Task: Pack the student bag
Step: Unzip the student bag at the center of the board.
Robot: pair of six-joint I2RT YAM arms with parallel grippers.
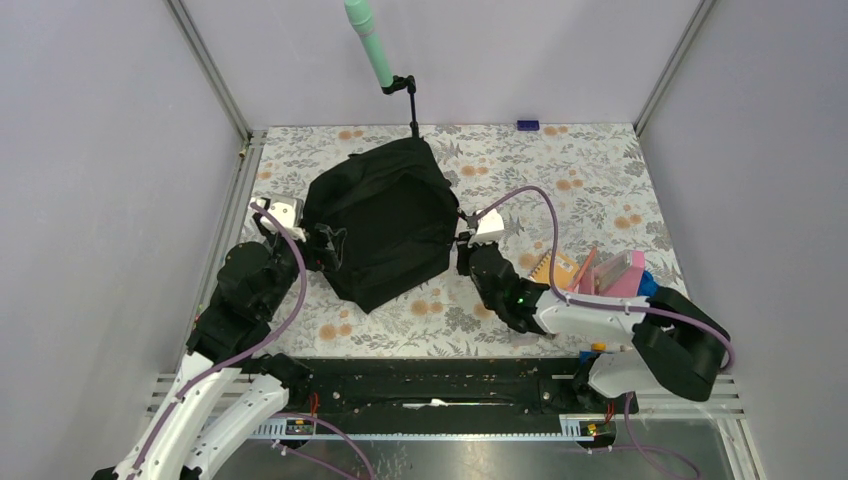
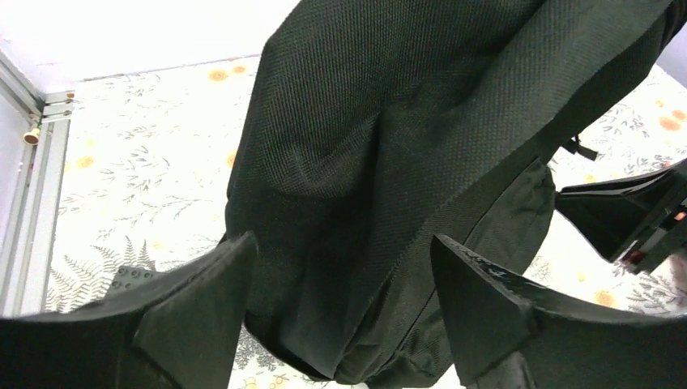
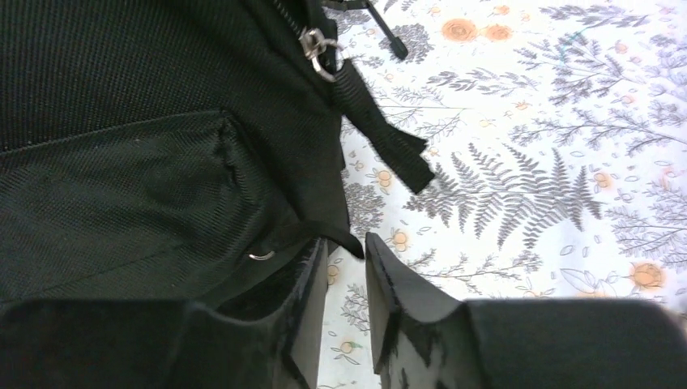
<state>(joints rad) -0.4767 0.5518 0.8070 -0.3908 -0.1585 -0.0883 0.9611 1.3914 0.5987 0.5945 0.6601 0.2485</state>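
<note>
Lying left of centre on the floral-print tabletop [image 1: 590, 190], the large soft black fabric backpack [image 1: 385, 225] has a claw at each of its near sides. The left claw [image 1: 325, 245] is at the bag's left edge with its fingers spread wide; in its wrist view the woven fabric fills the space beyond the gap, and neither finger is pressing it. The right claw [image 1: 465, 255] is at the bag's right edge. Its fingers are only slightly apart, with bare tabletop showing through the narrow slit. A thin black strap [image 3: 320, 232] passes just by the left fingertip, not pinched. A metal zip pull [image 3: 317, 47] and a black webbing tail [image 3: 385, 130] hang off the bag nearby. Right of the right arm lies a heap of an orange spiral notebook [image 1: 552, 268] and pink items [image 1: 618, 270]. A mint-green rod on a black stand [image 1: 368, 40] rises behind the bag.
</note>
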